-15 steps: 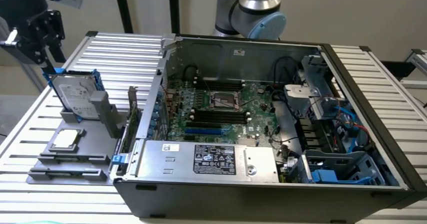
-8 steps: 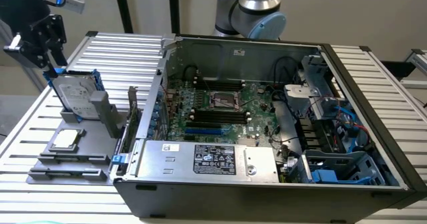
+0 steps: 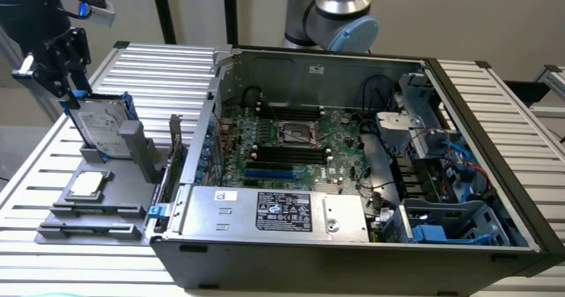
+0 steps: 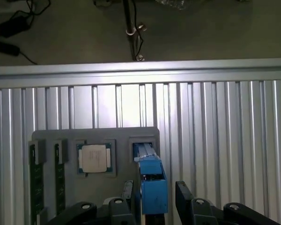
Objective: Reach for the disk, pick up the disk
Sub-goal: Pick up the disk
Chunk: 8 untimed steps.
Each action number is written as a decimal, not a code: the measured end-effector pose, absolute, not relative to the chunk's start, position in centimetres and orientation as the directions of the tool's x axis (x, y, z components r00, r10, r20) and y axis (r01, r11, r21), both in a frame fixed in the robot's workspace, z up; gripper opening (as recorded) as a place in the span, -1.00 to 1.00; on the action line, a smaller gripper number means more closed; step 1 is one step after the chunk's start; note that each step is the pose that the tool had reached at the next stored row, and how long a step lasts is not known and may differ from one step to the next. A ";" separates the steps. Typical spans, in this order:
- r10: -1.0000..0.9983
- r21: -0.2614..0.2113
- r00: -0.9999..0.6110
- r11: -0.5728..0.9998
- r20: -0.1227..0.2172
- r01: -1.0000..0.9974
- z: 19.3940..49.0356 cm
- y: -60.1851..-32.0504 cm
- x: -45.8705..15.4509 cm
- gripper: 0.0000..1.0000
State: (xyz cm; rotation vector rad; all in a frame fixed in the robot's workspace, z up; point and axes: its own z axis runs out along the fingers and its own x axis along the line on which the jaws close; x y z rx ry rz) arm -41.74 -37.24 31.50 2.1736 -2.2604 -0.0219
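Observation:
The disk (image 3: pixel 99 126) stands on edge in a slot of the grey holder (image 3: pixel 106 201) at the exterior view's left, its silver face and white label framed by blue rails. My gripper (image 3: pixel 73 88) hangs just above its upper end. In the wrist view the blue rail edge of the disk (image 4: pixel 152 185) runs up between my two black fingers (image 4: pixel 182 194). My gripper (image 4: pixel 154 187) is open, one finger on each side of the disk, with a small gap showing beside the rail.
The holder also carries a square silver chip (image 4: pixel 94 157) and memory sticks (image 4: pixel 36 180). A large open computer case (image 3: pixel 353 151) fills the slatted aluminium table (image 3: pixel 168 62) to the exterior view's right of the holder. The arm's base (image 3: pixel 335 12) stands behind the case.

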 end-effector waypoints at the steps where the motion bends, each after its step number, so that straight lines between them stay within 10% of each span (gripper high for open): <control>1: -0.999 0.014 -0.036 0.036 -0.006 -0.999 31.3 -37.2 -41.8 -0.04; 8: -1.000 0.014 -0.020 0.020 -0.006 -1.000 30.1 -37.2 -41.8 -0.04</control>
